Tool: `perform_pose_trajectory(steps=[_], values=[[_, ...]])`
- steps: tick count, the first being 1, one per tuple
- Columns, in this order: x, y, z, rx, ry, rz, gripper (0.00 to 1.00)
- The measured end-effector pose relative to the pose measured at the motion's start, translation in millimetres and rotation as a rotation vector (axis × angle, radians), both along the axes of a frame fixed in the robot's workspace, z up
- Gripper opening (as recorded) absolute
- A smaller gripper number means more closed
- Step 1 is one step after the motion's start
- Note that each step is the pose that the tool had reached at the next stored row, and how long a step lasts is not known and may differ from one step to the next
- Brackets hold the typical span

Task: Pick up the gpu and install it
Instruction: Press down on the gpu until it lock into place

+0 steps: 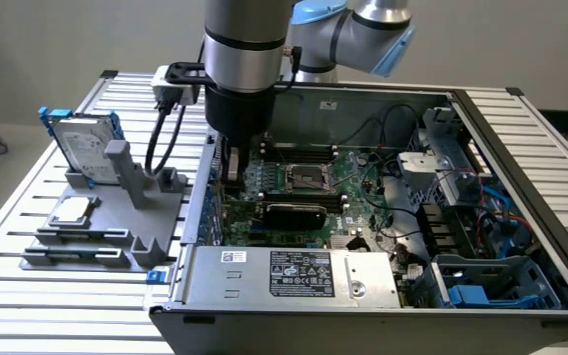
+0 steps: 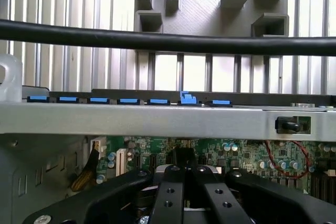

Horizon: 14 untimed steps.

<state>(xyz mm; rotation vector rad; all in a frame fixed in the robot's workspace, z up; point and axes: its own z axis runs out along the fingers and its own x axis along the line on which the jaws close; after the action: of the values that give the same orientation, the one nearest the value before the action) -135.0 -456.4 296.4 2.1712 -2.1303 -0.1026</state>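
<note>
Inside the open computer case (image 1: 521,148), near its left wall: gpu (image 1: 294,214) on edge across the motherboard (image 1: 363,177), long axis left to right, black shroud facing near. Looks light, stiff and fragile; best gripped along the top edge. Jaws pressed fully together by its left end; contact unclear.

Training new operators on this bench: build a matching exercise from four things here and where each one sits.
Things:
1. hard drive
2. CPU chip
3. power supply
4. claw

Places:
A. down inside the case, over the motherboard
B. lying flat on the grey holder
C. standing upright on the grey holder
D. along the case's near side, label up

Pairs: 1-C, 2-B, 3-D, 4-A
</note>
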Motion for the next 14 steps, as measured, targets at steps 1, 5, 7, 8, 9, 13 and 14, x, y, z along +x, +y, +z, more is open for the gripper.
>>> perform_pose_trajectory(steps=[1, 5, 7, 8, 9, 13, 14], values=[[-0.2, 0.0, 0.7, 0.0000, 0.0028, 0.000, 0.11], [-0.4, 0.0, 5.6, -0.0028, 0.0085, 0.000, 0.11], [-0.5, 0.0, 5.7, -0.0073, 0.0085, 0.000, 0.11], [-0.7, 0.0, 5.8, -0.0093, 0.0086, 0.000, 0.11], [-1.0, 0.0, 5.9, -0.0105, 0.0088, 0.000, 0.11], [-2.1, 0.1, 5.5, -0.0115, 0.0087, 0.000, 0.11], [-2.3, 0.1, 5.4, -0.0115, 0.0087, 0.000, 0.11]])
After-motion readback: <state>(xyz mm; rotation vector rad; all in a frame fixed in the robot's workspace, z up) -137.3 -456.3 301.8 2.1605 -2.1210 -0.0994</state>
